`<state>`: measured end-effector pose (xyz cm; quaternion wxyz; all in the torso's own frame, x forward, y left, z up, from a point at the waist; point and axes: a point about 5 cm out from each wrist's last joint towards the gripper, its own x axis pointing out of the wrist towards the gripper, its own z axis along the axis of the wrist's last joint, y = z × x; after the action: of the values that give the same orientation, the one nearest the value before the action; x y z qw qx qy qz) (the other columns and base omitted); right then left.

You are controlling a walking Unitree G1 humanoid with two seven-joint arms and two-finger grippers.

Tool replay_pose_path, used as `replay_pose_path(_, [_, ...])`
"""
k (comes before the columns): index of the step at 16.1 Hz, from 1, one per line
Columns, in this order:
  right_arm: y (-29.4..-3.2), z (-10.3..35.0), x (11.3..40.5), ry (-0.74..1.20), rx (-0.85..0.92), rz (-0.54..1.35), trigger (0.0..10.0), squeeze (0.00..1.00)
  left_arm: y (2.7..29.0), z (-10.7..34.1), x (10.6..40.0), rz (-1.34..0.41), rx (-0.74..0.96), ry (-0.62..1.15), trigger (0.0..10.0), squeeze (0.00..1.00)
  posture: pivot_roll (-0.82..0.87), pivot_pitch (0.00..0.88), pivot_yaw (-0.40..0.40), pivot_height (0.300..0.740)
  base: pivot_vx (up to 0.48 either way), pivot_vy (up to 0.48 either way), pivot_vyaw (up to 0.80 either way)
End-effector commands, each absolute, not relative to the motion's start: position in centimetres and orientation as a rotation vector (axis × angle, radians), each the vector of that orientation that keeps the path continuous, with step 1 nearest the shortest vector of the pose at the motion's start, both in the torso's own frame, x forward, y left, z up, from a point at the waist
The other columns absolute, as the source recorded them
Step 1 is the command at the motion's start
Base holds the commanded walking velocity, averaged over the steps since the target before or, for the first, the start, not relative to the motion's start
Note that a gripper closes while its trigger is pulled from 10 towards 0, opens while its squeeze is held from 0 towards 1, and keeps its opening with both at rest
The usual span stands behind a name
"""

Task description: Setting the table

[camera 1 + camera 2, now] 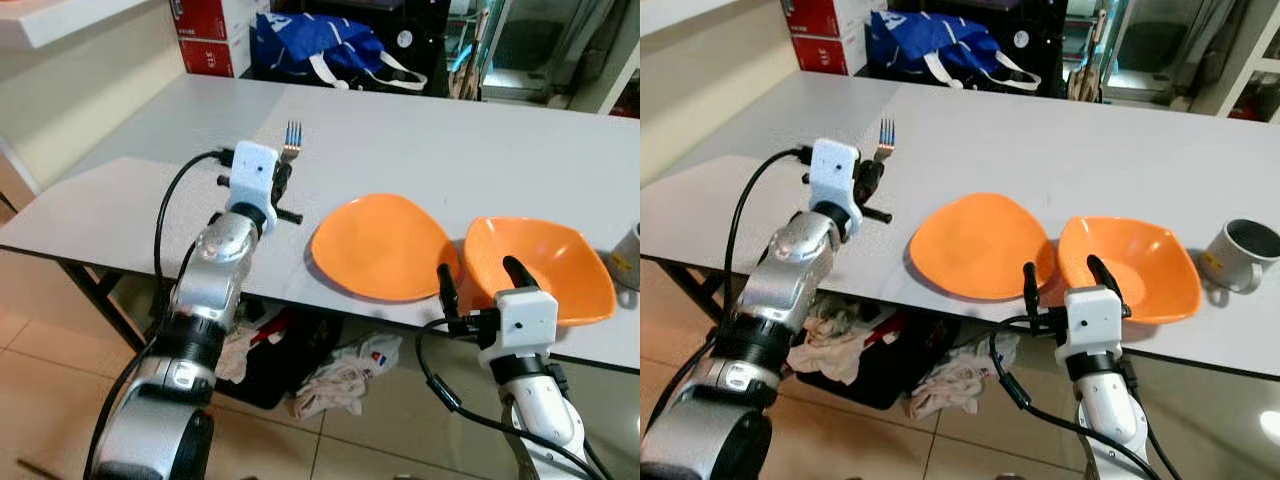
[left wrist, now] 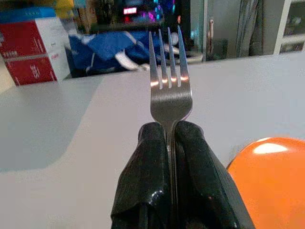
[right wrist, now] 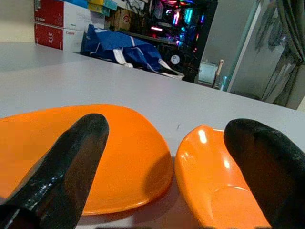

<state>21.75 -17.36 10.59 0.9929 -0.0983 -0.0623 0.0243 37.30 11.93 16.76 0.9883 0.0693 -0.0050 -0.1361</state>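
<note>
the fork point(image 2: 169, 95) stood clamped between the two black fingers point(image 2: 147, 181) of the left end effector point(image 1: 283, 175), tines pointing away from the robot and out over the white worktop point(image 1: 420, 140), its handle hidden inside the grip. the fork was held off to the left of the orange plate point(image 1: 383, 246), apart from it, above the worktop's near left part. the orange plate lay flat near the worktop's front edge, and the orange bowl point(image 1: 545, 266) sat just to the right of the plate, their rims very close together or touching; which could not be told. the right end effector point(image 1: 1070, 277) hung at the worktop's front edge with its fingers point(image 3: 71, 167) spread wide and grasping nothing, one finger in front of the plate's right rim and the other in front of the bowl, so the gap between plate and bowl lay between them. a grey mug point(image 1: 1243, 254) stood to the right of the bowl, well right of the plate. beyond the plate, past the far edge of the worktop, were a blue bag point(image 1: 320, 45) and red and white boxes point(image 1: 210, 35). under the worktop, below the plate, crumpled cloths point(image 1: 335, 375) lay on the tiled floor point(image 1: 60, 400).
</note>
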Motion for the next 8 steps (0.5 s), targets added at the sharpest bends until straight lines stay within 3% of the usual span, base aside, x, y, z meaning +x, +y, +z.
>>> replay_pose_path(1, [-17.3,11.0,21.7,-0.135,-0.199,0.055,10.0,0.0,12.2,17.2,37.9,-0.264,0.167,-0.01,0.0,0.0,-0.17,0.0,0.036,0.74,0.0,0.0,0.0])
replay_pose_path(8, [-17.7,10.8,19.9,-0.103,-0.208,0.041,10.0,0.0,12.8,15.5,39.7,-0.179,0.128,0.181,0.0,0.0,-0.22,0.033,0.04,0.74,0.0,0.0,0.0])
